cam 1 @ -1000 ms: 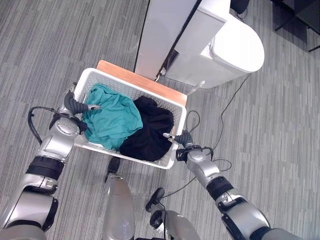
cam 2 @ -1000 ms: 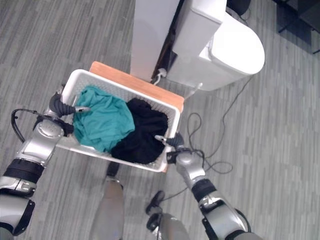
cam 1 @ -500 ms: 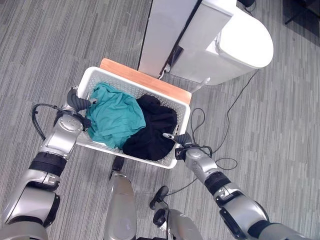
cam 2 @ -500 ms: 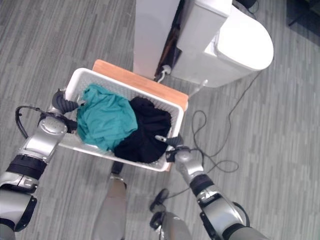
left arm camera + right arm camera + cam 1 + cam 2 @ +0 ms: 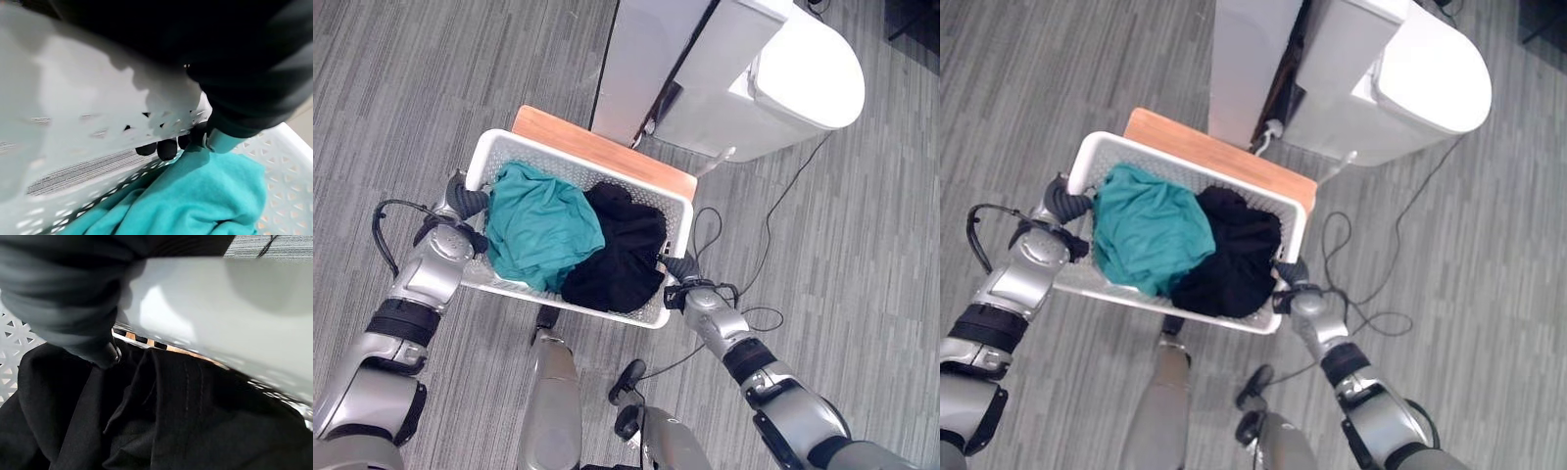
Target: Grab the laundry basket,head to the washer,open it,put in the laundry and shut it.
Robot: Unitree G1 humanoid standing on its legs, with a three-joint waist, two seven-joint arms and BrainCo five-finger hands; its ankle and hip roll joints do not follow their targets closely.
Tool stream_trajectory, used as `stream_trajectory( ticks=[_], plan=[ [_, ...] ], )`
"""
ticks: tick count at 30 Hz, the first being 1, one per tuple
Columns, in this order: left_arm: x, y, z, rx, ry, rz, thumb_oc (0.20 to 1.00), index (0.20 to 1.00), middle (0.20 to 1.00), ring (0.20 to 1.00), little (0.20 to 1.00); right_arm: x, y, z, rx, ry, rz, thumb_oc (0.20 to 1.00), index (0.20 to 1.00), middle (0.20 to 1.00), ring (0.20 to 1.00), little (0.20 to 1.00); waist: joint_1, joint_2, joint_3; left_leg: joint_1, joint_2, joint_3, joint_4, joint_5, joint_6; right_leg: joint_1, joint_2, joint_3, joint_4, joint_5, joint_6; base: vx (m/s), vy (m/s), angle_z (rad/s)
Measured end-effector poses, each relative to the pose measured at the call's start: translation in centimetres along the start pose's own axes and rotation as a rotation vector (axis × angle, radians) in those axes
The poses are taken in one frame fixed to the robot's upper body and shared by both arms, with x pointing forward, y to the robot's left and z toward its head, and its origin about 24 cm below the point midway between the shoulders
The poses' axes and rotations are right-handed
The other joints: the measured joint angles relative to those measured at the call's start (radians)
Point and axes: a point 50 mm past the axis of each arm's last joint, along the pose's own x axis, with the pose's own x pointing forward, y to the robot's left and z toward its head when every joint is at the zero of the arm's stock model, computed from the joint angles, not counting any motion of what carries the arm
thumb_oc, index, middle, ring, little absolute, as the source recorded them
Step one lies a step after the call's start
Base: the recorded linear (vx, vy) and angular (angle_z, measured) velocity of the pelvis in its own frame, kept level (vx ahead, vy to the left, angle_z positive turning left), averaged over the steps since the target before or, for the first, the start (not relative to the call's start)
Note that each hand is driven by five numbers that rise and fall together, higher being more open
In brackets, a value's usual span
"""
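Observation:
A white lattice laundry basket [image 5: 677, 220] rests on a low wooden board [image 5: 597, 147]. Inside it a teal garment [image 5: 538, 225] lies to the left and a black garment [image 5: 622, 255] to the right. My left hand [image 5: 460, 201] sits at the basket's left end. Its dark fingertips [image 5: 166, 148] are curled through the rim opening above the teal garment [image 5: 195, 196]. At the right end, my right hand [image 5: 680, 279] is closing over the rim [image 5: 220, 308], just above the black garment [image 5: 171, 416].
The white washer [image 5: 793, 88] with a rounded top stands just past the board, at the upper right. Beside it a tall white panel [image 5: 641, 59] rises. Grey striped carpet [image 5: 862, 294] lies all round the basket.
The camera has shifted slightly. Fingers of both hands that stuck out over the laundry have curled in onto the basket's rim. The basket stays on the board.

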Motion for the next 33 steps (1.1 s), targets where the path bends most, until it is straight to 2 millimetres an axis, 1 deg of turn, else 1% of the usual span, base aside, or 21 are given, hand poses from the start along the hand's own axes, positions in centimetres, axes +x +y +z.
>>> stream_trajectory(
  ticks=[6,7,11,13,14,15,16,19,20,22,23,24,25,26,27,28,29,30,31,32,33],
  plan=[
    [-0.2,-0.7,0.2,-0.007,-0.025,-0.019,0.200,0.200,0.200,0.200,0.200,-0.4,-1.3,-0.2,-0.002,-0.016,-0.035,0.200,0.200,0.200,0.200,0.200,-0.006,0.012,-0.003,0.000,-0.024,-0.015,-0.037,0.022,0.009,-0.003,-0.016,-0.016,-0.001,0.000,0.000,0.02,0.028,0.14],
    [-0.4,-1.2,0.2,-0.017,-0.026,-0.035,0.200,0.200,0.200,0.200,0.200,-0.6,-1.9,-0.3,0.008,-0.019,-0.052,0.200,0.200,0.200,0.200,0.200,-0.005,0.020,-0.004,0.000,-0.031,-0.020,-0.039,0.023,0.011,-0.001,-0.020,-0.017,-0.001,-0.001,-0.001,0.05,0.032,0.14],
    [-1.2,-2.0,0.2,-0.028,-0.043,-0.065,0.200,0.200,0.200,0.200,0.200,-0.9,-2.9,-1.0,0.026,-0.007,-0.081,0.200,0.200,0.200,0.200,0.200,-0.006,0.029,-0.008,0.006,-0.042,-0.024,-0.043,0.026,0.014,0.006,-0.031,-0.026,0.004,-0.001,0.000,0.06,0.047,0.10],
    [-1.9,-2.7,0.1,-0.029,-0.059,-0.111,0.200,0.200,0.200,0.200,0.200,-1.3,-4.0,-1.8,0.041,0.010,-0.089,0.200,0.200,0.200,0.200,0.200,-0.005,0.039,-0.011,0.019,-0.050,-0.024,-0.050,0.030,0.021,0.008,-0.049,-0.033,0.028,-0.001,0.000,0.07,0.081,0.08],
    [-2.2,-3.1,0.0,-0.023,-0.062,-0.135,0.200,0.200,0.200,0.200,0.200,-1.6,-4.4,-2.8,0.048,0.037,-0.093,0.200,0.200,0.200,0.200,0.200,-0.007,0.040,-0.011,0.036,-0.051,-0.022,-0.058,0.031,0.023,0.014,-0.052,-0.033,0.041,-0.001,0.000,-0.01,0.111,0.02],
    [-2.5,-3.4,-0.2,-0.010,-0.065,-0.152,0.200,0.200,0.200,0.200,0.200,-1.8,-4.5,-3.1,0.059,0.044,-0.086,0.200,0.200,0.200,0.200,0.200,-0.007,0.040,-0.011,0.051,-0.052,-0.021,-0.062,0.032,0.026,0.019,-0.059,-0.034,0.054,-0.002,0.001,-0.03,0.113,-0.01],
    [-3.0,-4.0,-0.5,-0.002,-0.066,-0.189,0.200,0.200,0.200,0.200,0.200,-2.4,-4.9,-4.4,0.070,0.081,-0.090,0.200,0.200,0.200,0.200,0.200,-0.011,0.040,-0.011,0.083,-0.057,-0.018,-0.072,0.036,0.031,0.032,-0.071,-0.035,0.080,0.000,0.002,-0.03,0.111,-0.02],
    [-4.0,-5.0,-0.9,0.006,-0.077,-0.248,0.200,0.200,0.200,0.200,0.200,-3.4,-5.5,-6.3,0.089,0.129,-0.088,0.200,0.200,0.200,0.200,0.200,-0.032,0.040,-0.025,0.139,-0.062,-0.016,-0.088,0.029,0.042,0.060,-0.088,-0.039,0.120,0.000,0.002,0.07,0.152,-0.05],
    [-4.2,-5.1,-0.5,0.007,-0.097,-0.269,0.200,0.200,0.200,0.200,0.200,-4.0,-6.3,-6.5,0.110,0.125,-0.099,0.200,0.200,0.200,0.200,0.200,-0.042,0.035,-0.032,0.153,-0.070,0.005,-0.079,0.014,0.059,0.066,-0.097,-0.029,0.135,0.004,0.002,0.05,0.159,-0.15],
    [-4.5,-5.5,0.0,0.017,-0.126,-0.297,0.200,0.200,0.200,0.200,0.200,-4.4,-7.1,-6.7,0.105,0.119,-0.109,0.200,0.200,0.200,0.200,0.200,-0.055,0.036,-0.034,0.182,-0.076,0.019,-0.083,0.015,0.065,0.075,-0.111,-0.012,0.152,0.007,0.001,0.02,0.160,-0.23],
    [-4.9,-6.0,0.8,0.036,-0.172,-0.334,0.200,0.200,0.200,0.200,0.200,-4.8,-8.3,-6.8,0.117,0.109,-0.129,0.200,0.200,0.200,0.200,0.200,-0.073,0.035,-0.051,0.210,-0.086,0.037,-0.082,0.007,0.077,0.084,-0.130,0.001,0.171,0.010,0.000,0.01,0.221,-0.25],
    [-5.0,-6.1,1.0,0.034,-0.183,-0.341,0.200,0.200,0.200,0.200,0.200,-5.1,-8.6,-6.9,0.111,0.108,-0.134,0.200,0.200,0.200,0.200,0.200,-0.094,0.033,-0.075,0.212,-0.092,0.043,-0.077,0.001,0.084,0.085,-0.136,0.003,0.174,0.015,-0.005,0.01,0.222,-0.26],
    [-4.9,-6.1,1.2,0.041,-0.192,-0.353,0.200,0.200,0.200,0.200,0.200,-5.3,-9.1,-6.7,0.121,0.097,-0.139,0.200,0.200,0.200,0.200,0.200,-0.113,0.032,-0.088,0.220,-0.095,0.056,-0.068,-0.003,0.091,0.086,-0.143,0.022,0.180,0.021,-0.012,-0.02,0.304,-0.30],
    [-4.9,-6.3,1.7,0.053,-0.207,-0.370,0.200,0.200,0.200,0.200,0.200,-5.5,-9.7,-6.6,0.120,0.089,-0.148,0.200,0.200,0.200,0.200,0.200,-0.116,0.033,-0.090,0.245,-0.100,0.077,-0.065,-0.008,0.099,0.093,-0.156,0.053,0.189,0.027,-0.010,-0.05,0.323,-0.41],
    [-5.1,-6.8,1.9,0.059,-0.219,-0.396,0.200,0.200,0.200,0.200,0.200,-5.6,-10.0,-6.6,0.106,0.090,-0.157,0.200,0.200,0.200,0.200,0.200,-0.135,0.034,-0.107,0.267,-0.109,0.096,-0.063,-0.010,0.104,0.087,-0.168,0.062,0.187,0.048,0.001,-0.08,0.376,-0.69],
    [-5.2,-7.0,1.7,0.057,-0.212,-0.402,0.200,0.200,0.200,0.200,0.200,-5.6,-10.2,-6.2,0.086,0.078,-0.158,0.200,0.200,0.200,0.200,0.200,-0.141,0.043,-0.115,0.280,-0.114,0.123,-0.046,-0.021,0.122,0.080,-0.182,0.078,0.198,0.083,0.042,-0.06,0.159,-0.93],
    [-5.2,-7.0,1.2,0.063,-0.196,-0.415,0.200,0.200,0.200,0.200,0.200,-5.5,-10.9,-5.6,0.073,0.065,-0.166,0.200,0.200,0.200,0.200,0.200,-0.137,0.063,-0.127,0.305,-0.098,0.165,-0.055,-0.034,0.139,0.079,-0.193,0.089,0.192,0.111,0.040,-0.23,0.194,-1.64],
    [-5.5,-7.6,1.1,0.050,-0.200,-0.461,0.200,0.200,0.200,0.200,0.200,-5.5,-11.8,-5.0,0.028,0.056,-0.167,0.200,0.200,0.200,0.200,0.200,-0.140,0.103,-0.153,0.344,-0.093,0.234,-0.086,-0.041,0.154,0.080,-0.213,0.059,0.174,0.165,0.022,-0.20,0.132,-1.42],
    [-5.6,-7.9,1.5,0.041,-0.218,-0.469,0.200,0.200,0.200,0.200,0.200,-5.5,-12.1,-5.1,0.024,0.060,-0.175,0.200,0.200,0.200,0.200,0.200,-0.149,0.110,-0.163,0.354,-0.098,0.255,-0.082,-0.039,0.164,0.081,-0.216,0.032,0.172,0.175,0.024,-0.20,0.161,-1.25],
    [-5.8,-7.7,1.3,0.035,-0.221,-0.469,0.200,0.200,0.200,0.200,0.200,-5.2,-12.2,-5.1,0.025,0.067,-0.178,0.200,0.200,0.200,0.200,0.200,-0.151,0.122,-0.167,0.373,-0.075,0.319,-0.085,-0.042,0.184,0.070,-0.228,-0.024,0.235,0.112,0.023,-0.08,0.019,-1.51],
    [-6.2,-7.9,0.0,0.038,-0.185,-0.505,0.200,0.200,0.200,0.200,0.200,-4.5,-12.0,-5.3,0.018,0.097,-0.152,0.200,0.200,0.200,0.200,0.200,-0.116,0.143,-0.179,0.424,-0.042,0.404,-0.095,-0.061,0.195,0.042,-0.223,-0.078,0.431,0.013,0.031,-0.21,-0.036,-2.12]
  ],
)
